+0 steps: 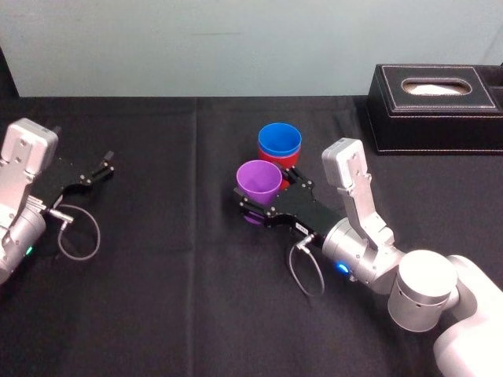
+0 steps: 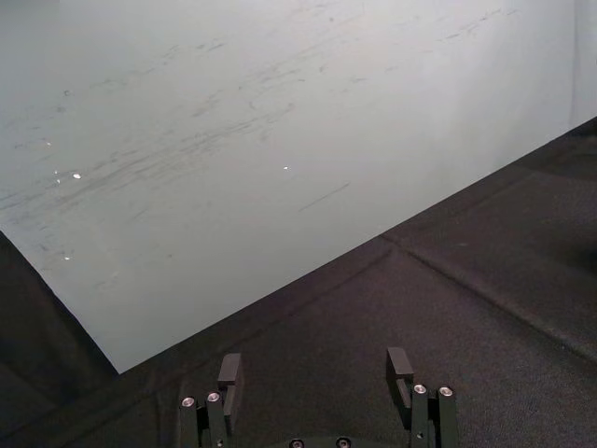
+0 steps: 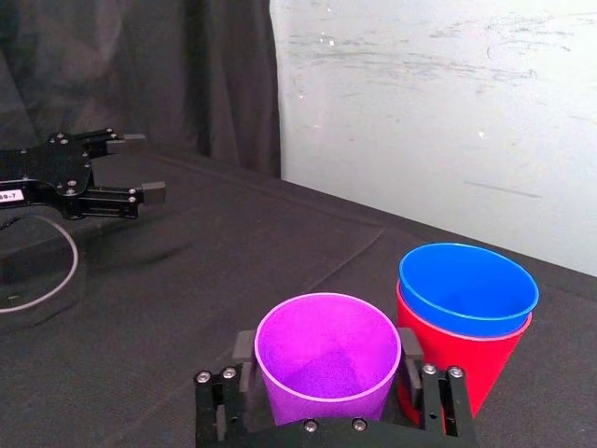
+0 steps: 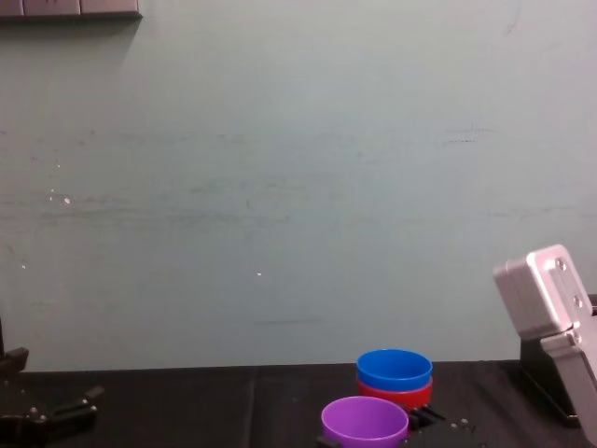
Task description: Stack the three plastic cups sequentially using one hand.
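The right arm reaches forward and leftward, wrist low, its end effector [image 1: 266, 196] still open around the purple cup [image 1: 258, 179]. The left arm lies parked at the left, its end effector [image 1: 100, 169] spread apart.

The purple cup [image 3: 325, 359] is showing smooth plastic with a soft shine. Just behind it, the blue cup [image 3: 466, 285] and the red cup [image 3: 462, 364] are shining in the same smooth plastic. Under the purple cup, the tablecloth [image 1: 173, 267] is lying as matt black woven cloth. Around the purple cup, the right gripper [image 3: 326, 350] is looking matt black and hard, with small bright metal screws. Far to the right of the purple cup, the black box [image 1: 434, 118] is showing a leather-like skin with pale stitching.
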